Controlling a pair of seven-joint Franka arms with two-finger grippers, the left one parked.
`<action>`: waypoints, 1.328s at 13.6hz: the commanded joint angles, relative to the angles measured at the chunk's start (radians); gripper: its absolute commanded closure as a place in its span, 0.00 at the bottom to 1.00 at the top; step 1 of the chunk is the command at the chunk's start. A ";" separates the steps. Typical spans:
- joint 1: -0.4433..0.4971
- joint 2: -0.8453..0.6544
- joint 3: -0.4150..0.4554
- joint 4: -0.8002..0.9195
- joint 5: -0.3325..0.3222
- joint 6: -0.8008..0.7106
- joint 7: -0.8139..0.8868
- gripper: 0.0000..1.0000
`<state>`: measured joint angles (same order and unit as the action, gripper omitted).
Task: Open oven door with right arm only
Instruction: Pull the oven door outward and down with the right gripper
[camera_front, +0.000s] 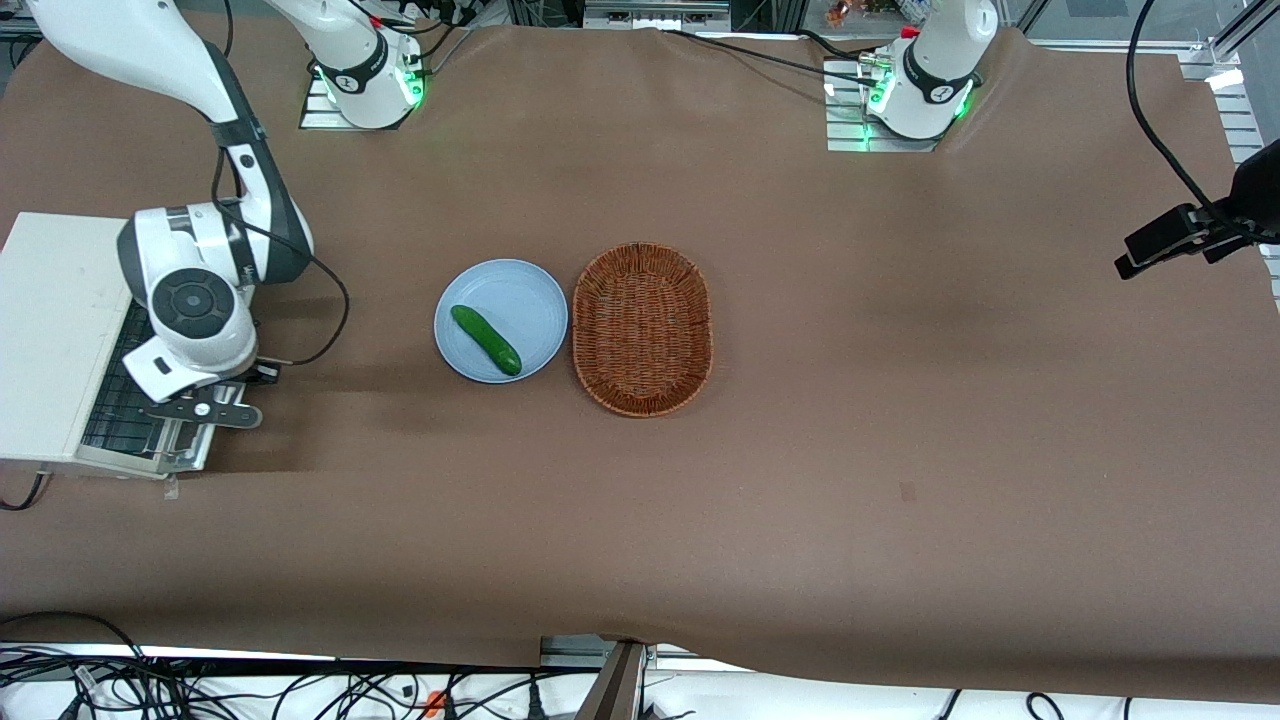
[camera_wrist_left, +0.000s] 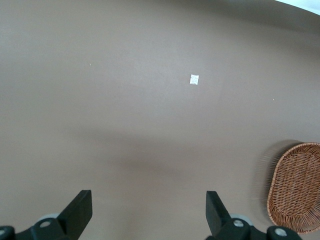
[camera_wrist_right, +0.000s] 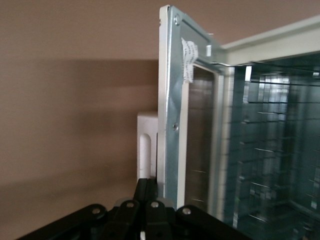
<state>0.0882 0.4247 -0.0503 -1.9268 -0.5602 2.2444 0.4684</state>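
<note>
The white toaster oven stands at the working arm's end of the table. Its oven door is swung partly open, and the dark window and rack wires show from above. In the right wrist view the door is seen edge-on, with its shiny metal inner face toward the oven cavity. The right arm reaches over the door. My gripper is at the door's free edge. In the right wrist view the gripper is shut, its black fingers pressed together against the white handle mount.
A light blue plate holding a green cucumber lies mid-table. A brown wicker basket lies beside it, toward the parked arm's end, and also shows in the left wrist view. A black cable loops off the arm.
</note>
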 joint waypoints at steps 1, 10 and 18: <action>-0.038 0.103 -0.039 0.020 -0.041 0.115 -0.005 1.00; -0.038 0.101 0.079 -0.001 0.107 0.088 -0.020 1.00; -0.042 0.057 0.156 0.268 0.455 -0.305 -0.282 1.00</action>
<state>0.0669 0.4928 0.0985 -1.7751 -0.2256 2.0813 0.3351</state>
